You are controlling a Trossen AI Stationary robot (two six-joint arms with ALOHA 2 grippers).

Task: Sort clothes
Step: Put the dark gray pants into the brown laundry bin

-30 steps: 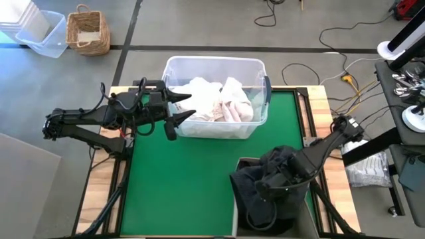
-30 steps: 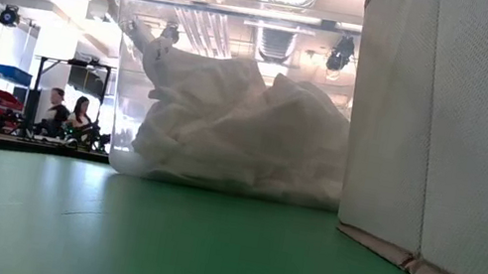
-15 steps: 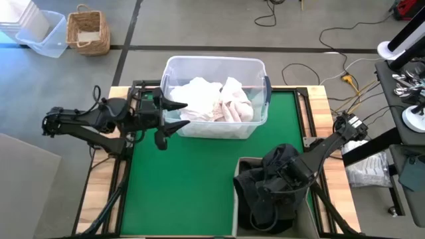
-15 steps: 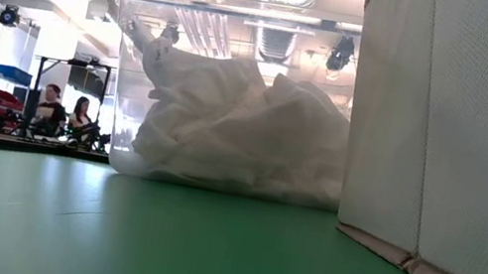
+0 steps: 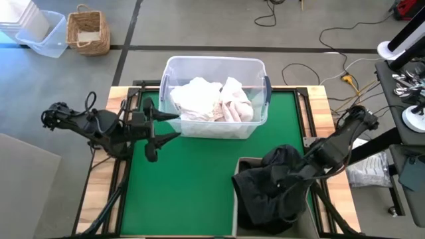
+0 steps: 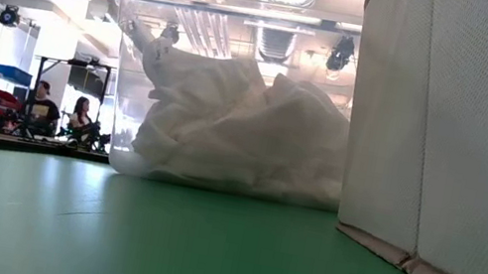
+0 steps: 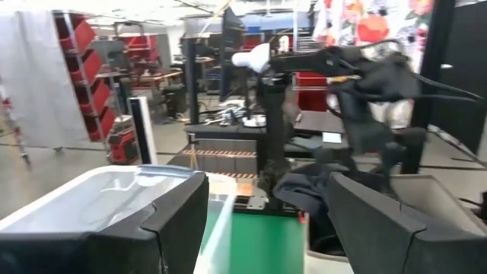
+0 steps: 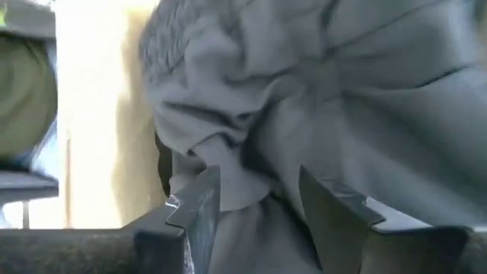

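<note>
Pale clothes (image 5: pixel 212 99) (image 6: pixel 246 127) lie heaped in the clear tub (image 5: pixel 262 86) at the table's far side. Dark clothes (image 5: pixel 265 189) (image 8: pixel 342 99) fill the beige fabric box (image 5: pixel 236 199) (image 6: pixel 466 136) at the near right and bulge over its rim. My right gripper (image 5: pixel 287 178) (image 8: pixel 259 183) points down over the dark heap, its fingers apart. My left gripper (image 5: pixel 167 127) (image 7: pixel 262 198) stands open and level just left of the tub's left wall, nothing between its fingers. My right gripper stands slanting down over the dark heap, and a fold of dark grey cloth (image 8: pixel 243 221) shows between its parted fingers. I cannot tell whether the fingers touch it.
The green mat (image 5: pixel 186 179) lies bare between the tub and the box. On the floor beyond the table's far left stand a wicker basket (image 5: pixel 87 30) and a clear bin (image 5: pixel 40 33). People sit far back in the room (image 6: pixel 43 107).
My left gripper has drawn away from the tub's left rim toward the table's left and near edges, staying open. My right arm has raised its elbow, its gripper still over the dark heap, and the heap looks about the same.
</note>
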